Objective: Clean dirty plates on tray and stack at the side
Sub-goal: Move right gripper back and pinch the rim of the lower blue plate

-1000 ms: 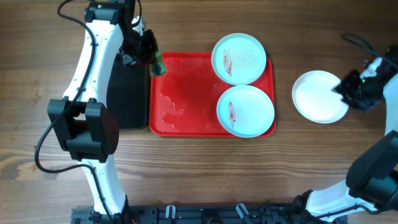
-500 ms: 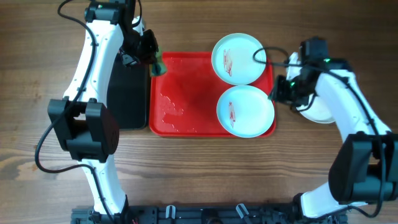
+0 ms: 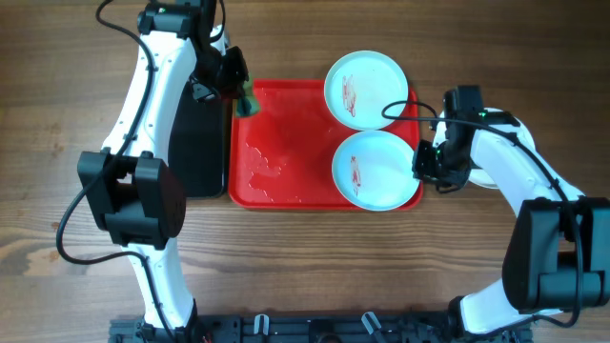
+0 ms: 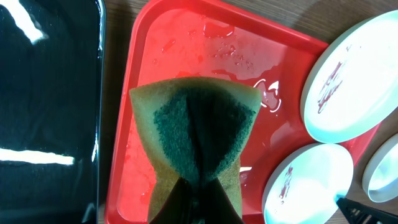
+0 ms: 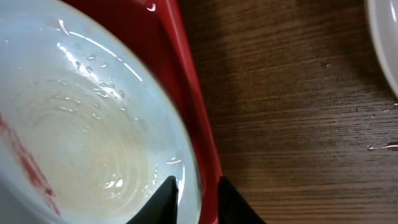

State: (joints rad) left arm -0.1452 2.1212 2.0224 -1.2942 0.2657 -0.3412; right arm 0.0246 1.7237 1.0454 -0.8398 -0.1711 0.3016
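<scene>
The red tray (image 3: 276, 143) holds two pale blue plates with reddish smears, one at its far right corner (image 3: 367, 90) and one at its near right corner (image 3: 375, 170). A third, cream-white plate (image 5: 385, 43) lies on the wood to the right of the tray, mostly under my right arm. My right gripper (image 5: 196, 186) straddles the near plate's right rim, one finger over the plate (image 5: 93, 124) and one outside over the tray rim (image 5: 205, 143). A narrow gap still shows at the rim. My left gripper (image 4: 196, 208) is shut on a yellow-green sponge (image 4: 196, 130) above the tray's far left corner.
A black tray (image 3: 195, 143) lies against the red tray's left side. Water drops and streaks sit on the red tray floor (image 4: 236, 50). Bare wood table (image 5: 298, 124) lies to the right of the tray.
My right arm has swung left from the cream-white plate to the near pale blue plate's rim, and its jaws have narrowed. My left arm has hardly moved.
</scene>
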